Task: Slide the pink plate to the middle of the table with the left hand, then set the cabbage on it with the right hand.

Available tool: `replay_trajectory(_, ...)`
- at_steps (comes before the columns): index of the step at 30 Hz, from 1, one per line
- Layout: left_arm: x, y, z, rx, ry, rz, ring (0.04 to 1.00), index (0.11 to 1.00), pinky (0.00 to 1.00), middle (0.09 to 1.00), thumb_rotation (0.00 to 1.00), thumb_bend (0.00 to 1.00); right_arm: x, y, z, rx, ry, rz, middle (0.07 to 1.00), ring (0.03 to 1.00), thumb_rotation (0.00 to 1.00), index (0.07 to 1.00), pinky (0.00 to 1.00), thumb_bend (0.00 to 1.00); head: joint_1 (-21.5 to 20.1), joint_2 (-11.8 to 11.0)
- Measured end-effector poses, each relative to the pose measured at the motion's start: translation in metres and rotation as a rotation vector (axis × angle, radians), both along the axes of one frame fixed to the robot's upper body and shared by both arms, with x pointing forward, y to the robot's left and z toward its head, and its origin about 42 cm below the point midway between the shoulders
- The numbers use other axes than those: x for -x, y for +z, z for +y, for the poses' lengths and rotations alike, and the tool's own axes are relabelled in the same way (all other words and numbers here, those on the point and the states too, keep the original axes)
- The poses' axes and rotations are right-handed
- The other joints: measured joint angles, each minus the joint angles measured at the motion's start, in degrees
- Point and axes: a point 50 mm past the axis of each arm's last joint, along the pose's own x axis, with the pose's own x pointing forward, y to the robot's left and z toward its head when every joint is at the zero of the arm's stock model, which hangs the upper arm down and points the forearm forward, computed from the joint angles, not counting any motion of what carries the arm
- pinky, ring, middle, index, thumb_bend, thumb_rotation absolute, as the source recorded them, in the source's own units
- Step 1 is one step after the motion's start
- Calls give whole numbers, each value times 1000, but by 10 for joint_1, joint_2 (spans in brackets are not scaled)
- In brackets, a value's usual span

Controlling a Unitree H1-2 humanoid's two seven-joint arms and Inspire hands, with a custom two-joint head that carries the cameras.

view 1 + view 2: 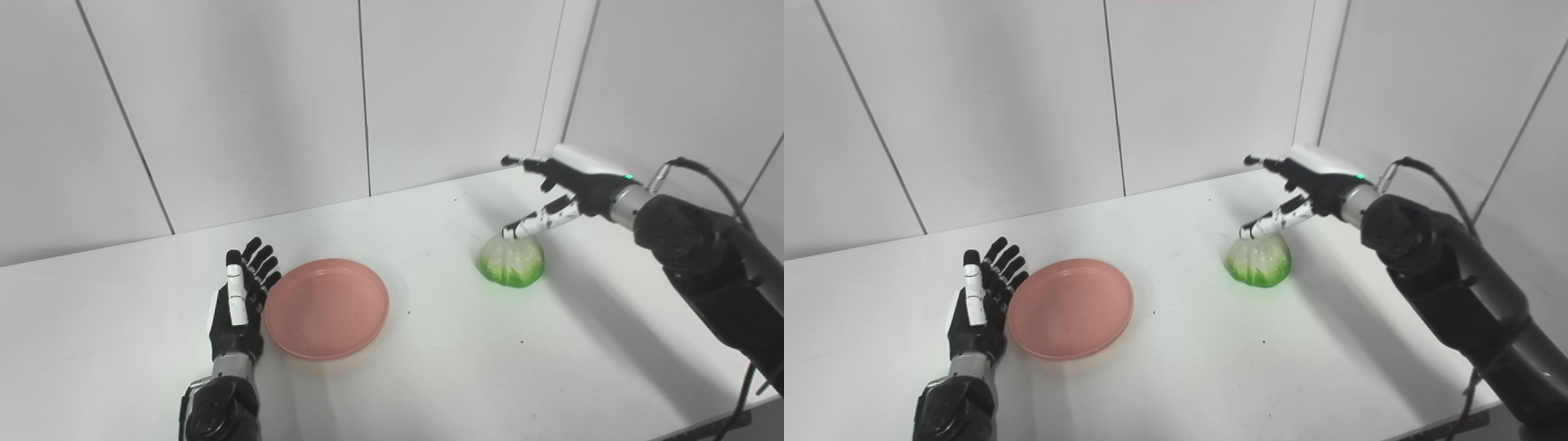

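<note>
The pink plate (327,307) lies flat on the white table (429,367), left of its middle. My left hand (240,300) rests open beside the plate's left rim, fingers straight and pointing away, its edge against the rim. The cabbage (511,261), white on top and green at its base, sits on the right part of the table. Just above and behind it hovers my right hand (551,193), open with fingers spread. One finger reaches down to the cabbage's top; the others stretch out well above it.
White wall panels (367,92) close off the table's far side and right corner. The table's front edge (704,422) runs under my right forearm. A black cable (704,174) loops over that arm. Small dark specks dot the tabletop.
</note>
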Motion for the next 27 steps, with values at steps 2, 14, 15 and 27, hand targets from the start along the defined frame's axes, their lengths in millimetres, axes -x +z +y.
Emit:
replay_trajectory(2,-2,0,3,-8,-10,-3,889,862,872,884,1000,780,-5,-6,1,28,-13,21,995,968,372,982,775,996,-4,1)
replay_trajectory(14,-6,0,6,15,-1,1,884,856,857,877,1000,804,-23,-15,6,148,16,116,1000,1000,93,1000,896,984,-2,5)
replay_trajectory(15,-6,0,6,14,-2,2,885,857,858,878,1000,805,-24,-14,7,151,28,144,1000,1000,86,1000,897,982,-2,5)
replay_trajectory(27,-2,2,6,16,-9,9,891,861,861,886,999,791,-33,-11,5,183,35,229,1000,1000,57,1000,880,988,-1,10)
